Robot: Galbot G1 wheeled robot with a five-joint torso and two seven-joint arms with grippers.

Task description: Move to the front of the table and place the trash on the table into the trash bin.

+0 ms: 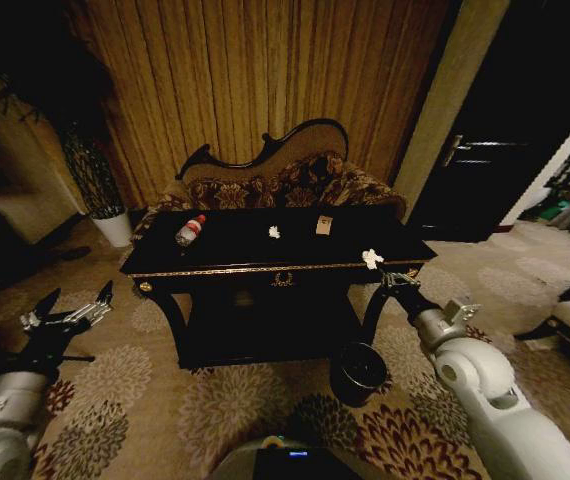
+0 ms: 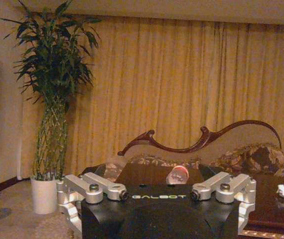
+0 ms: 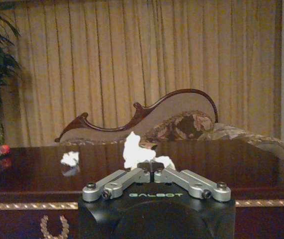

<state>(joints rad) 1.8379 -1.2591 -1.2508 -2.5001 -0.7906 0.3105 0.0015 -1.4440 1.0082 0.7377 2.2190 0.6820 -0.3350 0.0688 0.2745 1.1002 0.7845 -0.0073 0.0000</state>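
Observation:
The black table [image 1: 235,268] with gold trim stands before me. On it lie a clear bottle [image 1: 190,231] with a red cap, a small whitish piece [image 1: 274,232], a tan packet [image 1: 323,225] and a white paper wad [image 1: 371,259] at the front right corner. My right gripper [image 1: 395,281] is at that corner, and in the right wrist view its fingers [image 3: 134,177] meet, shut on the paper wad [image 3: 132,149]. The dark round trash bin [image 1: 358,372] stands on the carpet below the right arm. My left gripper [image 1: 70,315] hangs open to the left of the table.
A patterned sofa [image 1: 285,185] with a curved back stands behind the table, before gold curtains. A tall plant in a white pot [image 1: 115,228] is at the far left. Patterned carpet lies around the table. A dark door [image 1: 465,160] is at the right.

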